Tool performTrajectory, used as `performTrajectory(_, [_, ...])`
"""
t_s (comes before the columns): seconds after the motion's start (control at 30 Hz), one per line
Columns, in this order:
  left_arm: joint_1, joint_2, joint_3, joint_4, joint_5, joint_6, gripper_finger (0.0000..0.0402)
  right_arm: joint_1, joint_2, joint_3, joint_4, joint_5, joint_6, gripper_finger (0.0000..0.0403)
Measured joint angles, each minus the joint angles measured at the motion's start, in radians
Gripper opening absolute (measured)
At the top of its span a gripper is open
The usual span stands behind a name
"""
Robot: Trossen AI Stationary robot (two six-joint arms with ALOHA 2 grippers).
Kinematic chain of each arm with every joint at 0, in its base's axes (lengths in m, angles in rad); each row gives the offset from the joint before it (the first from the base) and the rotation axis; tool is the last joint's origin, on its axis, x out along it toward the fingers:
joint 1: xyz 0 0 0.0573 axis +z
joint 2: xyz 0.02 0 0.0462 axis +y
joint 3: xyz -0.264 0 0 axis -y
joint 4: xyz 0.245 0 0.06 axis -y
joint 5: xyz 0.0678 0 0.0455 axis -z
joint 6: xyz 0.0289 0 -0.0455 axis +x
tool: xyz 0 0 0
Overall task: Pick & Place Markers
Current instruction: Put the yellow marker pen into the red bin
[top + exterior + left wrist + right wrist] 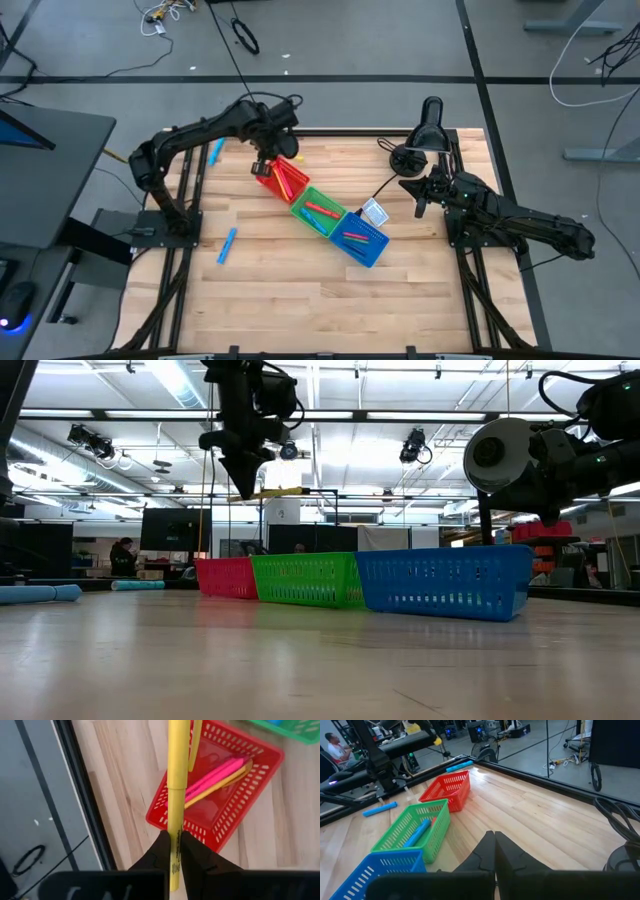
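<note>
My left gripper (pixel 265 165) hangs over the far corner of the red bin (pixel 283 180), shut on a yellow marker (pixel 177 780). In the red bin lie a pink marker (pixel 215 776) and a yellow one. The green bin (pixel 320 210) and the blue bin (pixel 362 240) stand in a slanted row with it, each holding markers. Two blue markers (pixel 216 151) (pixel 227 245) lie on the table at the left. My right gripper (pixel 493 847) waits shut and level at the table's right side, touching nothing. My left gripper pinches the yellow marker between its two fingers near one end (pixel 173 852); a short stub shows behind the fingers. The fingers point steeply down and lie across the marker. The marker (pixel 275 492) sticks out roughly level, lifted clear above the red bin's edge.
A small white packet (pixel 374 212) lies beside the blue bin. A black lamp-like stand (pixel 428 125) and cables sit at the far right corner. Bare wood spreads along the table's near half (pixel 320 300).
</note>
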Motion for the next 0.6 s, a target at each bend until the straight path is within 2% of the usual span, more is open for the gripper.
performTrajectory(0.47, [0.013, 0.047, -0.002, -0.018, 0.026, 0.216, 0.0022, 0.000, 0.000, 0.000, 0.000, 0.000, 0.000, 0.0000])
performTrajectory(0.6, [0.016, 0.046, -0.070, 0.069, 0.045, 0.275, 0.0022, 0.000, 0.000, 0.000, 0.000, 0.000, 0.000, 0.0000])
